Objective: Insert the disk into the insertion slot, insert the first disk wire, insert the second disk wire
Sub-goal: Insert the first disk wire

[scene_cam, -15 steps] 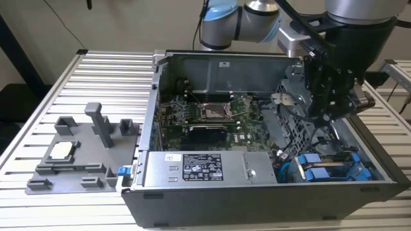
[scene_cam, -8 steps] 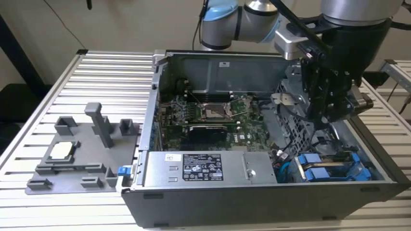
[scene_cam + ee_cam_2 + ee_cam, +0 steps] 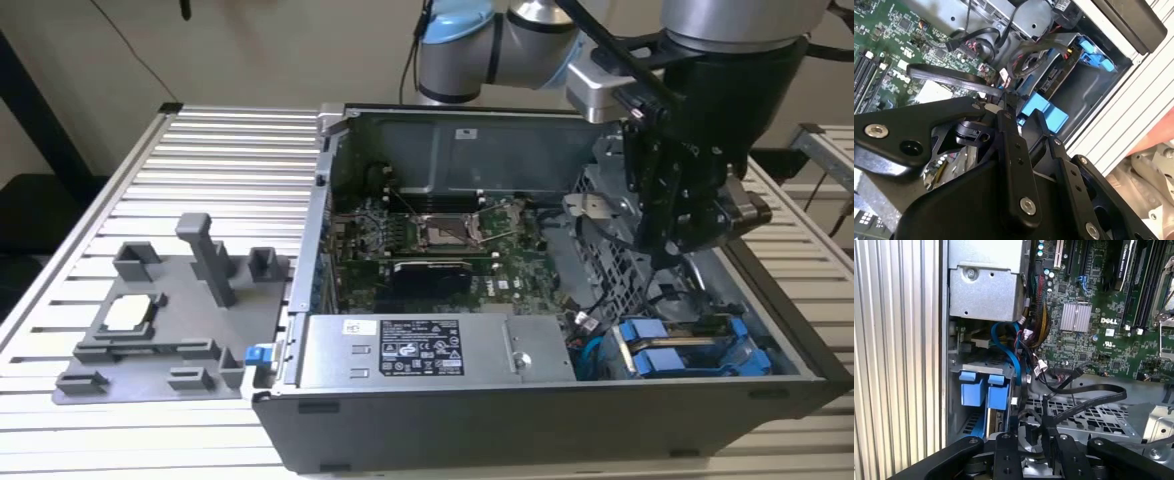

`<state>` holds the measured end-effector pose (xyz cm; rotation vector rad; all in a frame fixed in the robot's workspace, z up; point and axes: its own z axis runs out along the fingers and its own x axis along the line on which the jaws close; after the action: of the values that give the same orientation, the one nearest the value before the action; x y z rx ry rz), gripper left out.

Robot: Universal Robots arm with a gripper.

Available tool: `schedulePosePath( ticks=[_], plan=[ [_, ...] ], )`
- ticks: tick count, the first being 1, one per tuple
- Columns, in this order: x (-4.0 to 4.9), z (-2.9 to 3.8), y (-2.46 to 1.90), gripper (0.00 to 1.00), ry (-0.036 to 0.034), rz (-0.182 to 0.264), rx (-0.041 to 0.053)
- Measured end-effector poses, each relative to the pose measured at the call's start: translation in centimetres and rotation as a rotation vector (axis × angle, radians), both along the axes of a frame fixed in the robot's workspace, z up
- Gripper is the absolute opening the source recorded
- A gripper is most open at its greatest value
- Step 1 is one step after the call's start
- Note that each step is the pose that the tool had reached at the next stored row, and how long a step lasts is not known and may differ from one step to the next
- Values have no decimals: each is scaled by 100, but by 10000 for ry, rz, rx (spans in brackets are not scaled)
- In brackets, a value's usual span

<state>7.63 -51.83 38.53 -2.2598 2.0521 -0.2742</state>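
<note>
Jaws on the robot arm [image 3: 721, 90] are found inside an open computer case [image 3: 534, 425] that lies on a slotted aluminium tabletop [image 3: 200, 150]. They are set narrow. In both wrist views the two black fingers [image 3: 1009, 452] stand close together, and the end of a flat black cable [image 3: 1094, 386] is seen pinched between their tips. From there the cable is looped over a perforated metal plate [image 3: 1089, 417] beside the green motherboard [image 3: 414, 245].

The disk [image 3: 654, 360] is seated in the insertion slot [image 3: 979, 369], in the corner of the case at the exterior view's right, just beside the grey power-supply box [image 3: 427, 350]. Its bright blue carrier tabs are turned toward the jaws, while little of its metal body can be made out. The jaws are held near those blue tabs.

A blue cable [image 3: 1004, 347] and a bundle of coloured wires are seen between the power-supply box and the slot. On the tabletop at the exterior view's left, right beside the case, a grey moulded fixture [image 3: 174, 310] is laid.
</note>
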Motion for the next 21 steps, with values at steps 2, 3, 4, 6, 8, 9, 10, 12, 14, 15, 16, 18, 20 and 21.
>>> schedulePosePath(
  ticks=[2,3,4,6,8,9,10,12,14,15,16,18,20,21],
  plan=[
    [-1,-2,1,33,-5,-80,1],
    [-1,-3,2,33,-7,-140,0],
    [-1,-3,2,33,-8,-206,-1],
    [-2,-5,4,33,-14,-317,1],
    [-2,-7,4,33,-22,-429,0],
    [-2,-6,4,33,-25,-474,-2],
    [-2,-7,4,33,-27,-489,-1],
    [-2,-8,5,33,-30,-490,0],
    [-2,-8,6,31,-35,-491,-1],
    [-2,-8,6,24,-37,-491,-1],
    [-2,-7,6,24,-39,-491,0],
    [-2,-8,6,24,-39,-491,0],
    [-2,-8,6,24,-40,-491,-1],
    [-2,-8,6,24,-39,-491,-2]
  ],
)
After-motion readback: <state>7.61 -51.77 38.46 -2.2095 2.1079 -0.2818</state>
